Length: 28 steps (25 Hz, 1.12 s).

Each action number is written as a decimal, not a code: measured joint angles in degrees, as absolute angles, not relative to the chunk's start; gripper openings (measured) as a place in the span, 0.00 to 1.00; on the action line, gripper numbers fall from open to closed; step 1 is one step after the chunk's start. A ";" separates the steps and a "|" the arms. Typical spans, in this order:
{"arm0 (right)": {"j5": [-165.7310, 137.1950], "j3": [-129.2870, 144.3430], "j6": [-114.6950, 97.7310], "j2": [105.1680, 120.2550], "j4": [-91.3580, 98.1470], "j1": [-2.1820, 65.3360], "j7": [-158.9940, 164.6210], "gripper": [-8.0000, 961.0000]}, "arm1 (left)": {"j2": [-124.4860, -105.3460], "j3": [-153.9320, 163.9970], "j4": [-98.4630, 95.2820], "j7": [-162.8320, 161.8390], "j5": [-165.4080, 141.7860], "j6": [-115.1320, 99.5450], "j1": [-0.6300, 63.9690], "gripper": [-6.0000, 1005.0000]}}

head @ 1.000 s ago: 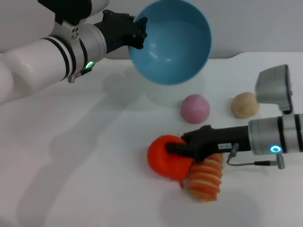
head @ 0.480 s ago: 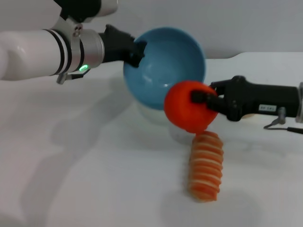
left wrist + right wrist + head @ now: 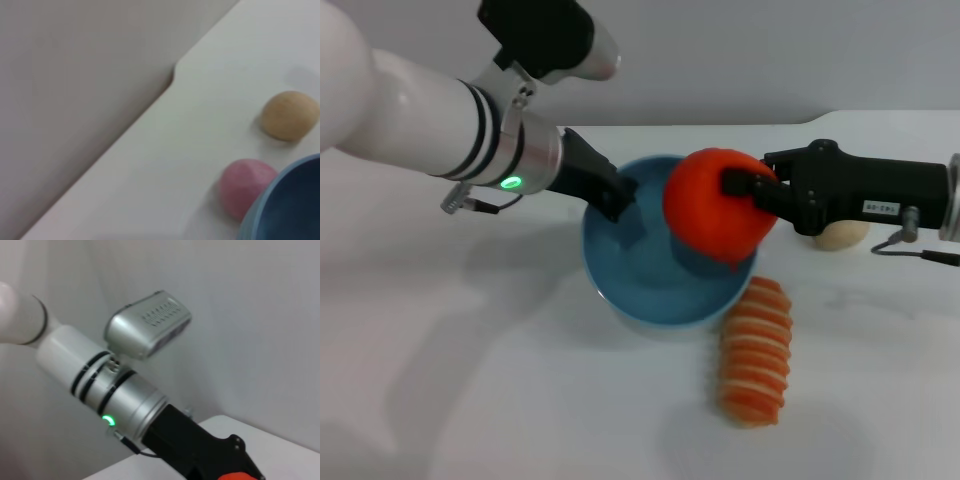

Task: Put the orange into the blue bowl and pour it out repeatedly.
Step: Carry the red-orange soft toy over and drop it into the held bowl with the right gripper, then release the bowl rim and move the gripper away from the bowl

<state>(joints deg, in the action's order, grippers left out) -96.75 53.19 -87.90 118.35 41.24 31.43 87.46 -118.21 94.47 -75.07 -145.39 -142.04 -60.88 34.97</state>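
Head view: my right gripper [image 3: 745,190] has its fingers clamped on the orange [image 3: 713,218], held right over the blue bowl [image 3: 650,285]. Left gripper [image 3: 620,200] pinches the bowl's rim, the bowl held just above the surface [image 3: 500,380] beside the striped roll [image 3: 755,350].

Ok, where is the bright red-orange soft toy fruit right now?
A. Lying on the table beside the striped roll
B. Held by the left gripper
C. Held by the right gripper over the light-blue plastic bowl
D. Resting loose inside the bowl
C: the head view shows the right gripper clamped on the red-orange toy fruit, above the light-blue bowl that the left gripper holds by its rim.
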 joint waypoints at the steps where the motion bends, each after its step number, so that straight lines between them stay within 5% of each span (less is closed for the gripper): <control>1: -96.82 53.33 -86.98 118.37 40.79 31.64 87.49 0.04 | -118.24 95.04 -75.41 -145.66 -141.93 -61.25 35.00 0.01; 13: -96.99 53.20 -83.76 118.30 35.90 33.45 88.54 0.05 | -118.49 96.90 -75.65 -147.29 -141.58 -61.24 35.42 0.01; 18: -96.65 52.02 -83.73 118.29 36.26 32.78 88.56 0.26 | -118.48 96.90 -75.60 -147.63 -141.57 -61.23 35.19 0.01; 21: -96.60 49.90 -83.70 118.29 36.19 32.43 88.55 0.49 | -118.31 96.61 -75.00 -148.27 -141.80 -61.56 35.18 0.01; 28: -96.52 45.53 -83.53 118.33 35.87 29.83 88.21 0.52 | -118.19 96.67 -72.32 -150.76 -143.58 -64.05 35.41 0.00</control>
<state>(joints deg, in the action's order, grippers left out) -96.52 45.53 -83.53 118.33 35.87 29.83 88.21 -118.19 96.67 -72.32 -150.76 -143.58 -64.05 35.41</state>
